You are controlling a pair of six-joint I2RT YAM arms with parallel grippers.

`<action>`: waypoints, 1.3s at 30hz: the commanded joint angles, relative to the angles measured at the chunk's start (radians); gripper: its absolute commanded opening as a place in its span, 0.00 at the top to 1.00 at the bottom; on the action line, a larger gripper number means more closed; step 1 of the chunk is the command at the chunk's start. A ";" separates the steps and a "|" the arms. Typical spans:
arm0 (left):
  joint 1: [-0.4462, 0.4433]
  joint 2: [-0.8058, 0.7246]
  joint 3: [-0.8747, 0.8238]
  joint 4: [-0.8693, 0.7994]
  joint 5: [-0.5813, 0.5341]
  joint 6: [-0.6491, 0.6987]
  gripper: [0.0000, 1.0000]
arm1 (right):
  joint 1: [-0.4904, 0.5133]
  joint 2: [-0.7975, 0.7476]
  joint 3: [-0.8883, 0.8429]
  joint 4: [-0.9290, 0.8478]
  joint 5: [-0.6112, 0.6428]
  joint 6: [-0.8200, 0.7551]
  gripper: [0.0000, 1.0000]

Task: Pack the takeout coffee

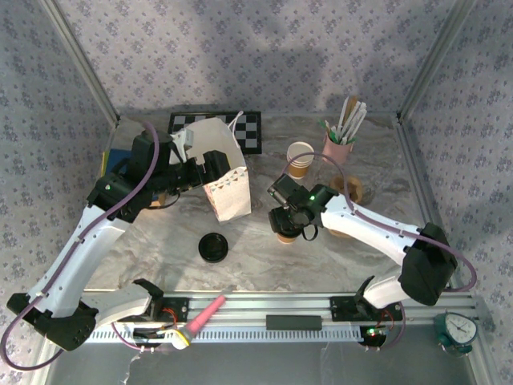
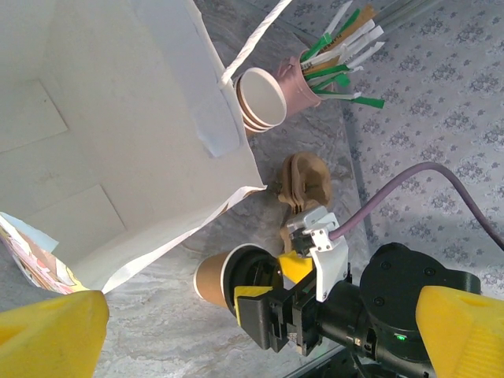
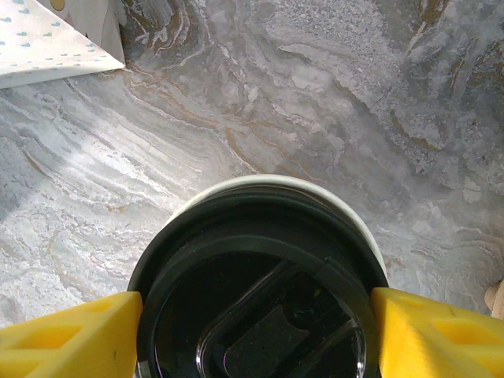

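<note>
yellow right pincer [image 3: 256, 307] astride takeout coffee [image 2: 211, 283]

The table [image 1: 160, 257] was grey with marble veining. The paper bag [image 1: 228, 192] was white with small blue specks, the paper cup [image 2: 211, 283] tan-brown under a black lid [image 3: 260, 260], the fingers [image 3: 71, 339] yellow, the chessboard [image 1: 250, 132] black-and-white checked.

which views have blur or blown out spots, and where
Left wrist: its own yellow fingers are soft blurs, the white bag inside bright and flat. Right wrist: marble table crisp, black lid on the cup dark, little detail. Top external: sharp, evenly lit.
</note>
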 commanded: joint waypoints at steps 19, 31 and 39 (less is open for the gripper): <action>-0.009 0.011 0.005 0.010 0.004 -0.003 0.00 | -0.017 -0.046 0.043 -0.057 0.028 0.010 0.17; -0.282 0.165 0.084 -0.026 -0.199 -0.015 0.07 | -0.102 -0.198 0.028 -0.079 -0.038 0.033 0.11; -0.449 0.303 0.057 -0.037 -0.291 -0.073 0.21 | -0.211 -0.330 -0.105 -0.069 -0.180 0.105 0.26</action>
